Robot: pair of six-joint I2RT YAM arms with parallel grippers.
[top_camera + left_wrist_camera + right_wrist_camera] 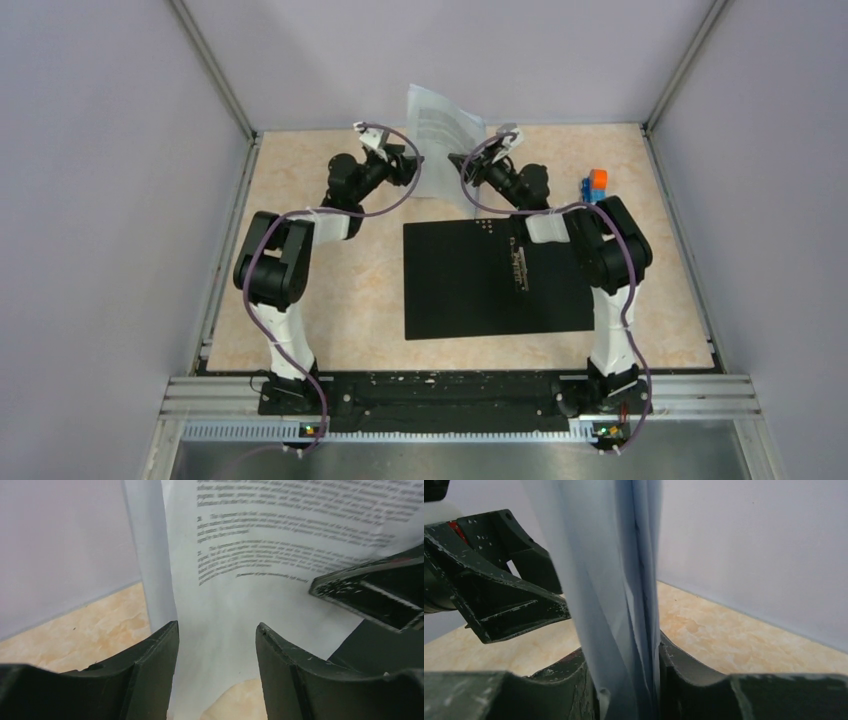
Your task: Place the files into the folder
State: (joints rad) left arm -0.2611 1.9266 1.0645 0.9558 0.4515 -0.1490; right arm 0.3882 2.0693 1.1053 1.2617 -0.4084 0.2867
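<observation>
The white printed paper sheets stand upright at the far edge of the beige marbled surface, held between both arms. The right gripper pinches their side edge. The left gripper is spread, with the paper passing loosely through its gap. The flat open folder, black inside, lies on the surface nearer the arm bases, apart from the sheets.
</observation>
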